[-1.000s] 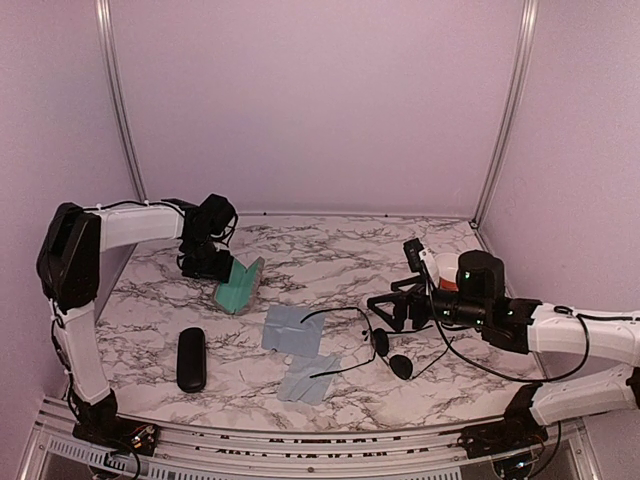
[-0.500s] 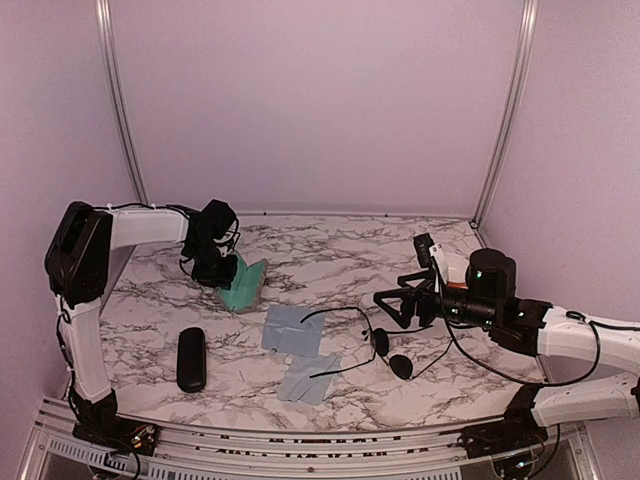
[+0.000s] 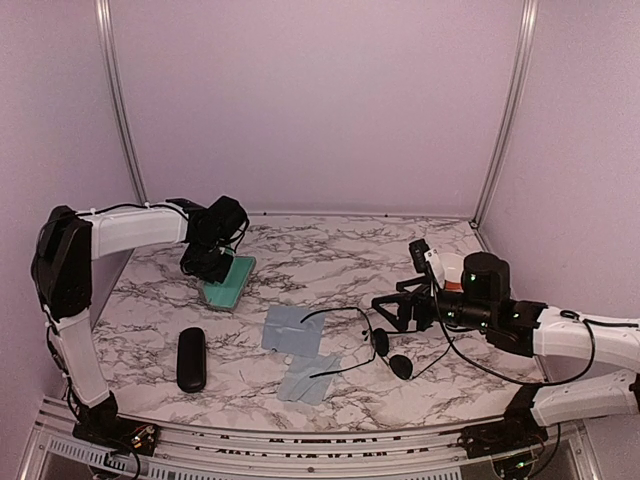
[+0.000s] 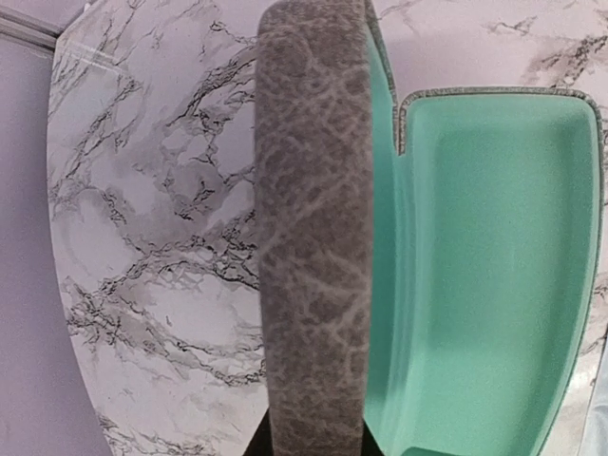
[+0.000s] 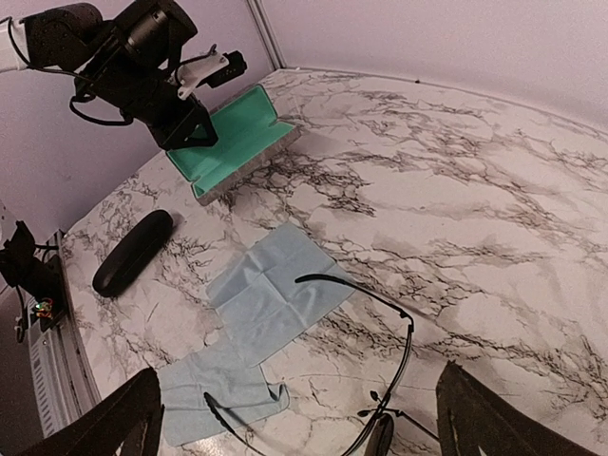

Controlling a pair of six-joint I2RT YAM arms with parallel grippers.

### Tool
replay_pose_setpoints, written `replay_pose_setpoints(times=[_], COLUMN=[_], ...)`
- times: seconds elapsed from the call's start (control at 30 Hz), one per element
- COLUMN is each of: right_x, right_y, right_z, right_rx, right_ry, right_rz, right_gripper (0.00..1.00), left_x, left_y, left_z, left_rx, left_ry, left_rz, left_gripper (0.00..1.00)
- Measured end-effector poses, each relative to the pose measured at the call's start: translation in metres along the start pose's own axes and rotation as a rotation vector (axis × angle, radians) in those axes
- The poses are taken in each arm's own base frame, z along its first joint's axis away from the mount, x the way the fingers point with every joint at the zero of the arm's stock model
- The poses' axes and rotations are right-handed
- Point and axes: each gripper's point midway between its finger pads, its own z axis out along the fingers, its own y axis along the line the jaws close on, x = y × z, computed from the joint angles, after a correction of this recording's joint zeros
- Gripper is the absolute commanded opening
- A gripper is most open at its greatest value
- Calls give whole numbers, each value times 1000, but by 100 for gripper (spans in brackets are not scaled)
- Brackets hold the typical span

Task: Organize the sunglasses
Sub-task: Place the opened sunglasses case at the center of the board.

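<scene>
The sunglasses [image 3: 372, 338], thin black wire with small dark oval lenses, lie unfolded on the marble table right of centre. In the right wrist view the sunglasses [image 5: 410, 334] lie just ahead of my right gripper [image 5: 299, 404], which is open with nothing in it. My right gripper [image 3: 396, 310] hovers beside the sunglasses' far side. The grey rectangular case [image 3: 228, 282] lies open at the back left, showing its green lining [image 4: 484, 285]. My left gripper [image 4: 313, 443] is shut on the case's grey wall [image 4: 313, 237]. From above, my left gripper [image 3: 208, 262] is at the case's left end.
A glossy black oval case [image 3: 191, 358] lies at the front left. Two light blue cloths [image 3: 292, 328] [image 3: 305, 378] lie between it and the sunglasses, under the sunglasses' arms. Purple walls close in the table on three sides. A metal rail [image 3: 300, 452] runs along the near edge.
My left gripper has shut on the grey case's wall, and the case has gone from tilted up to lying flatter and wide open. My right arm shifted slightly and stays open.
</scene>
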Motion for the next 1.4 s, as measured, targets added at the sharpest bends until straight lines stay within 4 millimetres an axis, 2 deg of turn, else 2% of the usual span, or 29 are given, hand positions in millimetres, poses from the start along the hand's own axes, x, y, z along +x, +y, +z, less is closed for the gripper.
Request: replay_pose_setpoints(times=[0.13,0.27,0.4,0.67,0.8,0.97,1.1,1.17,1.27,1.4], right_x=[3,3,3,4,8,3,1,1,1,5], right_y=[-1,-1,-1,0,-2,-8,-14,-19,-30,-43], right_z=[0,1,1,2,7,22,35,41,49,49], right_rx=[1,0,-1,-7,-1,44,111,146,215,292], right_ry=[6,5,4,11,37,85,142,176,228,270], right_rz=[2,2,1,2,11,20,1,-11,-35,-62], right_gripper=[97,97,97,97,95,94,93,93,93,93], left_x=[12,20,22,21,8,-21,-31,-30,-27,-22], left_y=[-7,-10,-10,-22,-30,-31,-35,-46,-74,-119], left_z=[-2,2,4,-3,-20,-67,-95,-101,-105,-94], left_rx=[-62,-89,-108,-88,-21,95,174,225,318,421], left_ry=[6,26,29,16,-21,-136,-192,-197,-189,-151], left_rz=[95,151,171,182,159,74,25,13,4,3], left_gripper=[25,28,30,47,53,53,52,49,47,44])
